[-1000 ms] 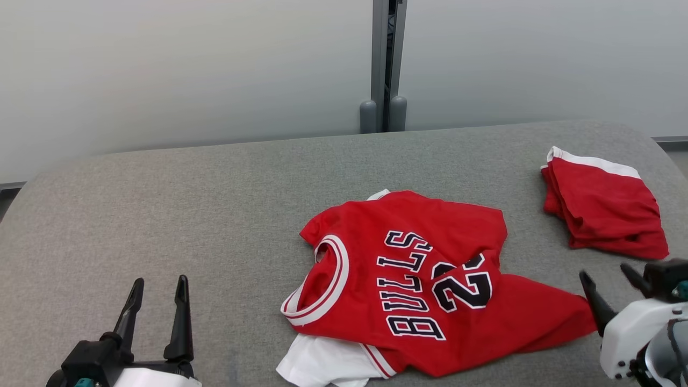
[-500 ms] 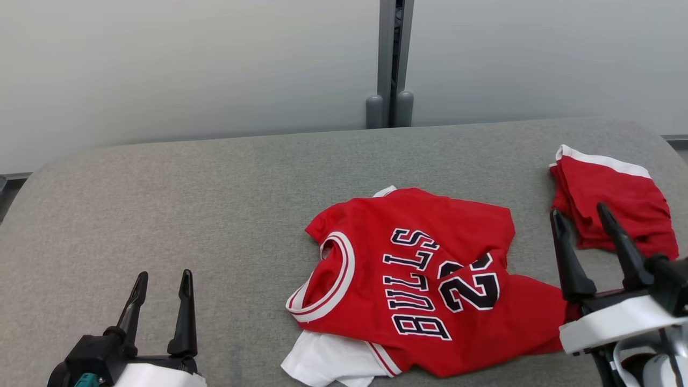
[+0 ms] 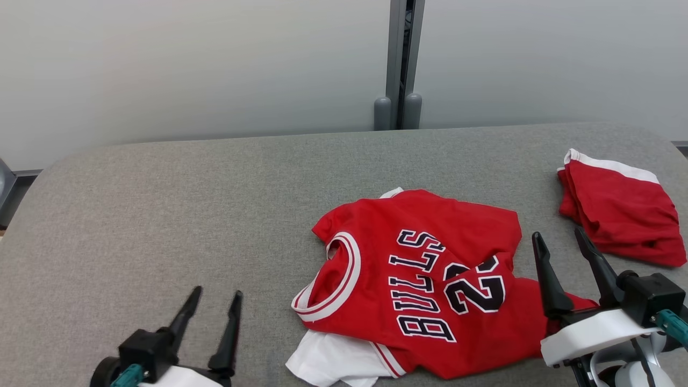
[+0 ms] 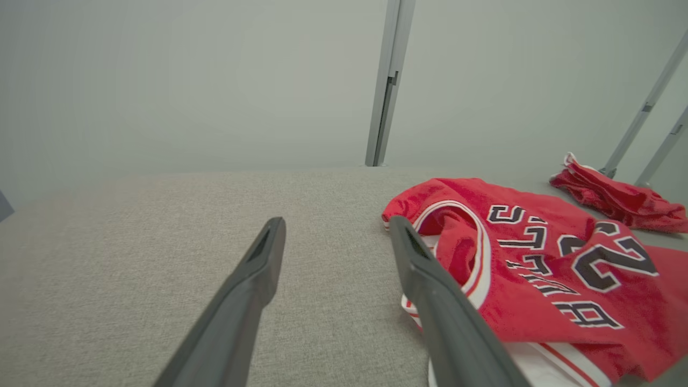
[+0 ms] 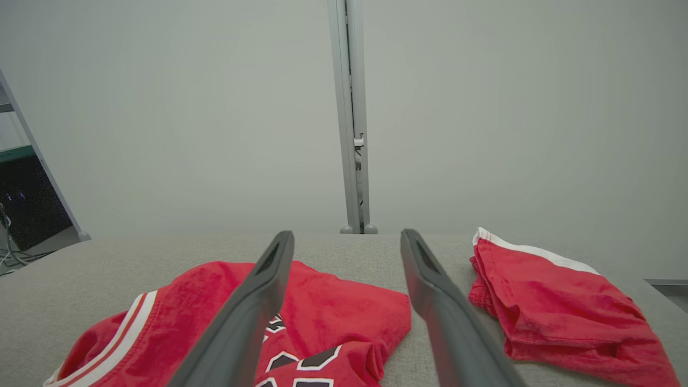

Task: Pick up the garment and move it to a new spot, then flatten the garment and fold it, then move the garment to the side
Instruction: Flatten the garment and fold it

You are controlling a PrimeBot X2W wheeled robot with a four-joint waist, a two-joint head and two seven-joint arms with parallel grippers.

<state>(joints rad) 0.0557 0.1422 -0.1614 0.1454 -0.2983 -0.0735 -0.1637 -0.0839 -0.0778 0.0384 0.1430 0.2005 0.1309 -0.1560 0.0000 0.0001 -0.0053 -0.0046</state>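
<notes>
Jersey (image 3: 424, 279), crumpled, on grey pad (image 3: 161, 215); shorts (image 3: 618, 209) at its 2 o'clock. Left gripper (image 3: 217, 293) at 9 o'clock, right gripper (image 3: 558, 235) at 3 o'clock, both with fingers apart.

Bright, even, soft light leaves only faint shadows on the table (image 3: 161, 215), my head view is sharp, and my wrist views blur my near fingers (image 4: 457, 333) and tilt edge posts (image 4: 645, 110).
</notes>
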